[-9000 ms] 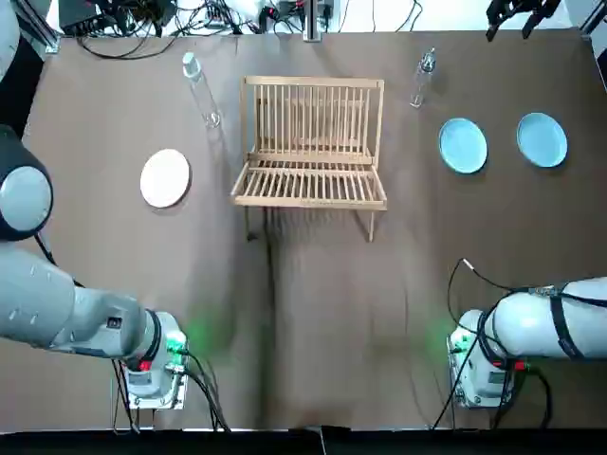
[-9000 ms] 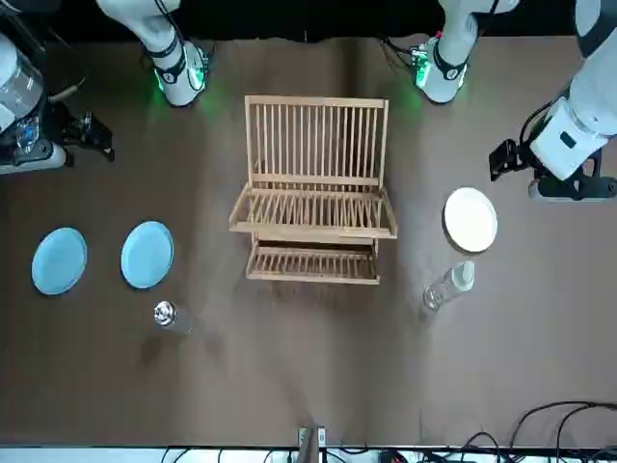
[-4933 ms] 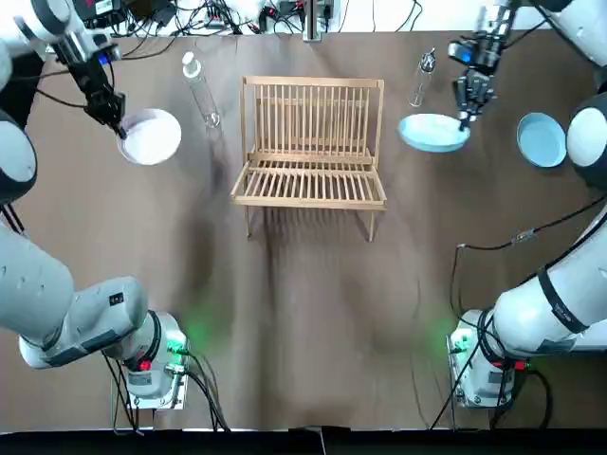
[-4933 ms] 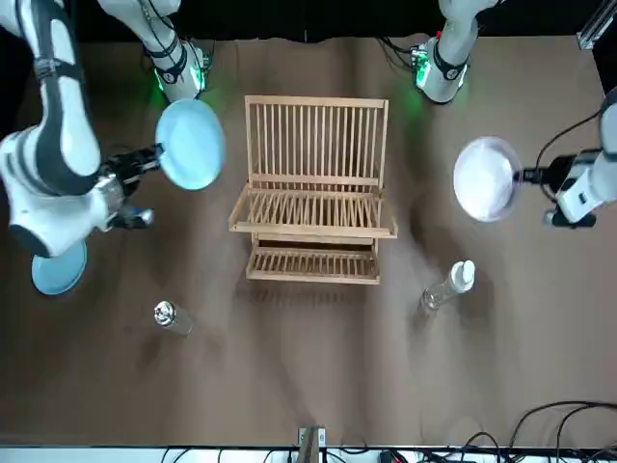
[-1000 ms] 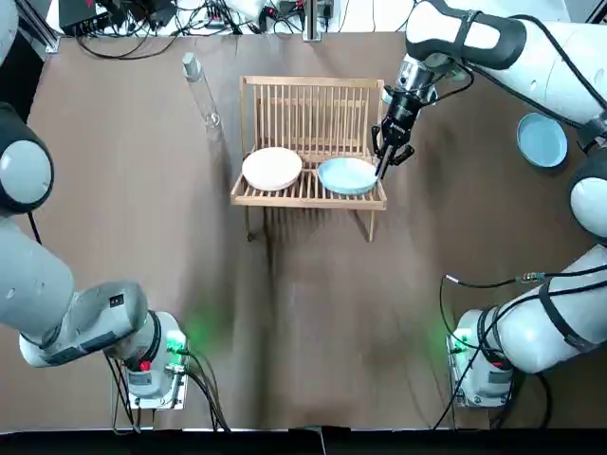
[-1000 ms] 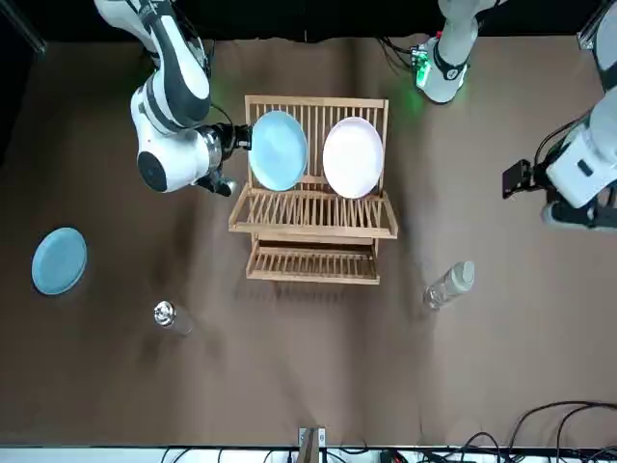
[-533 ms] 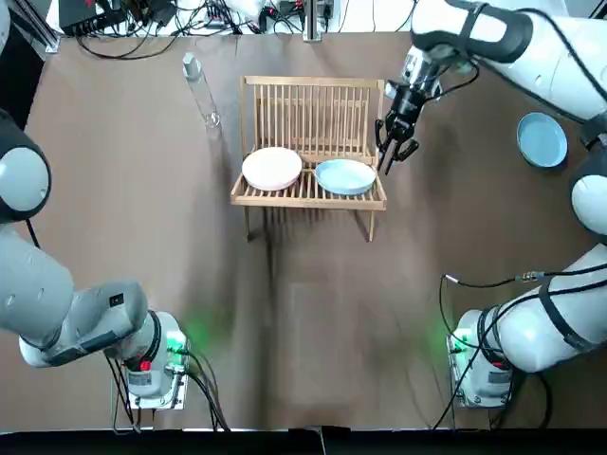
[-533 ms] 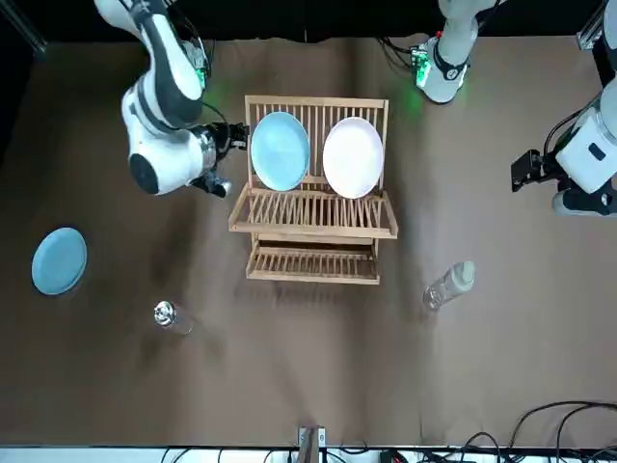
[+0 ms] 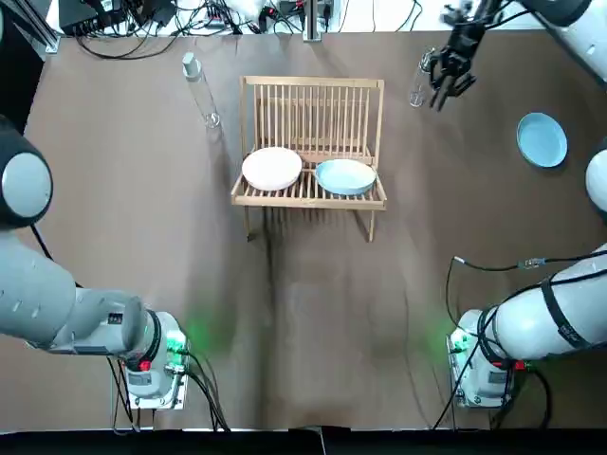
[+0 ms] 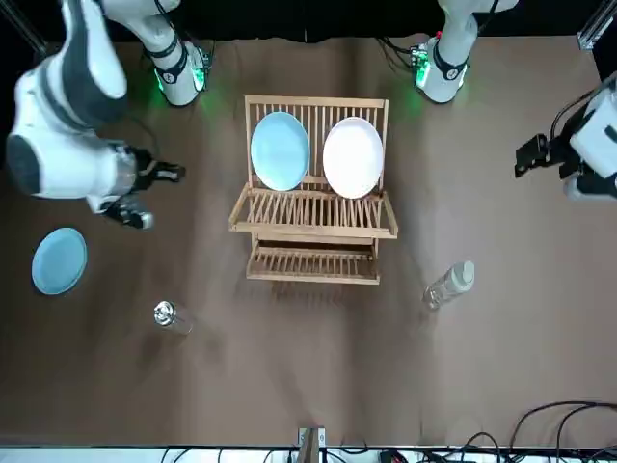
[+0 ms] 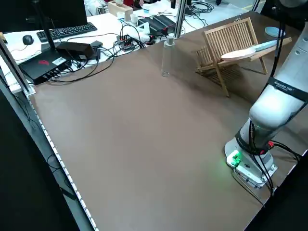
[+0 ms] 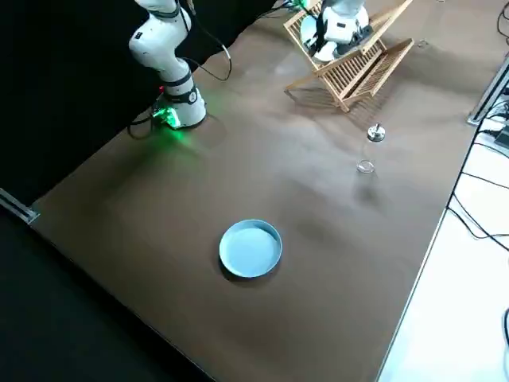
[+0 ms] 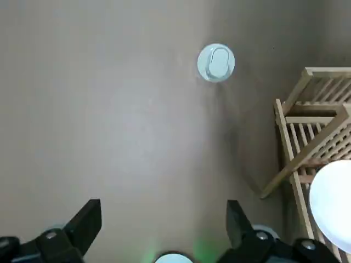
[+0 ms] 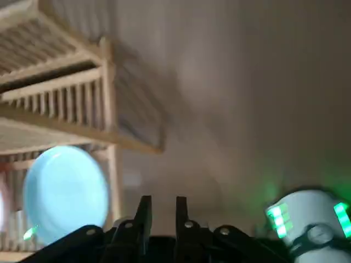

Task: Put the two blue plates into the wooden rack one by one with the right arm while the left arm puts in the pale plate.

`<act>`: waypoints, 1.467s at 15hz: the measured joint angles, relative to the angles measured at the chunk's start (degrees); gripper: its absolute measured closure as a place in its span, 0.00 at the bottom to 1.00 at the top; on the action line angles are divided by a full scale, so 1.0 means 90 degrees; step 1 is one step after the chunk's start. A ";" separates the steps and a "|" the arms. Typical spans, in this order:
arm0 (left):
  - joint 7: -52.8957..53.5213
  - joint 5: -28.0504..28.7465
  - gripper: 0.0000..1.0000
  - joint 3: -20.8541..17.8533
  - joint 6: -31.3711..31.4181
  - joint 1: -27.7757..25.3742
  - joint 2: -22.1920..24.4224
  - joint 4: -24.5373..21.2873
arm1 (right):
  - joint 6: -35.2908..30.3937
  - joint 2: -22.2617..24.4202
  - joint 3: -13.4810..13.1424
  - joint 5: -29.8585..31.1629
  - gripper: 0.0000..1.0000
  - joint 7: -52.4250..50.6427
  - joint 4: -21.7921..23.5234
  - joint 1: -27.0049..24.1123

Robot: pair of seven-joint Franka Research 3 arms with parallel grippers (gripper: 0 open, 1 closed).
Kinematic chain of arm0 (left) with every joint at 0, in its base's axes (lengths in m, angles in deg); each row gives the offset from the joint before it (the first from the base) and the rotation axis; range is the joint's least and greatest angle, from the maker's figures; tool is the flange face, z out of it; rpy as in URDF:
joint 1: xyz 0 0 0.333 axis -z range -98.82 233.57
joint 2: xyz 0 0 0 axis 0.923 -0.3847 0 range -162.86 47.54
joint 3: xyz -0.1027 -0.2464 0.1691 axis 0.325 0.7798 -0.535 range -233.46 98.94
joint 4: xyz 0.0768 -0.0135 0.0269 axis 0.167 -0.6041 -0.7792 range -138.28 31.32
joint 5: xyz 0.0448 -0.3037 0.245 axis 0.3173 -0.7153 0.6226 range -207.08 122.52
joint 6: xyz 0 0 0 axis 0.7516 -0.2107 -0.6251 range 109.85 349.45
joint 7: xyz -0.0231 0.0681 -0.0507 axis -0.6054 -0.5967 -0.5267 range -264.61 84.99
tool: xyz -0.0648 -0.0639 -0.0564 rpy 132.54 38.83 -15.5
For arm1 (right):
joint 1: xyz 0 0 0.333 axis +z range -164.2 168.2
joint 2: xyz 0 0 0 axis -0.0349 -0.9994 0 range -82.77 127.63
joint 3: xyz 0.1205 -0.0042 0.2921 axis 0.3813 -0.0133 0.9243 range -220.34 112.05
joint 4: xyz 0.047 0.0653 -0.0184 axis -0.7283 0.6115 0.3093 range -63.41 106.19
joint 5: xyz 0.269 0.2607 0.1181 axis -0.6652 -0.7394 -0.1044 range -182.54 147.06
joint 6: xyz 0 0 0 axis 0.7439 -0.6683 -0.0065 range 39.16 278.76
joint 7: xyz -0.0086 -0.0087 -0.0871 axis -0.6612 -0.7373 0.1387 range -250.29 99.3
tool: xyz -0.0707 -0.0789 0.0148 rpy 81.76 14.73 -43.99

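The fingers of the right gripper [image 14: 162,204] stand only a little apart, with a narrow gap and nothing between them. This gripper hangs over the table [image 9: 313,313], to the right of the far corner of the wooden rack [image 9: 313,104]. In the top view it is just beside a clear bottle [image 9: 422,81]. The left gripper [image 13: 162,212] has its fingers spread wide and is also empty. It is over the left side of the table, well apart from the rack.

In the rack two plates lie side by side on the sloping bars. The blue plate [image 10: 280,150] is in the robot's right half. It is round and light blue, with a plain surface and a slightly raised rim. The pale plate [image 10: 353,156] is just beside it in the left half (cream-white, and about the same size).

The second blue plate [image 9: 542,139] lies flat on the table near the right edge, well apart from the rack and from both grippers. A second bottle [image 9: 199,90] is near the rack's far left corner.
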 joint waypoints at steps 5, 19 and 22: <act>0.0012 -0.0014 0.00 -0.0061 0.0125 -0.0025 0.0526 -0.0611 | 0.0054 -0.0005 -0.0038 0.1213 0.71 -0.2390 -0.0003 -0.1638; -0.0008 -0.0014 0.00 -0.0067 0.0207 -0.0035 0.0440 -0.0700 | 0.5172 -0.2450 -0.0059 0.2512 0.46 -0.6065 0.0080 -0.4948; -0.0009 -0.0014 0.00 -0.0068 0.0210 -0.0037 0.0425 -0.0700 | 0.5695 -0.2843 -0.0059 0.2517 0.44 -0.6086 0.0074 -0.5150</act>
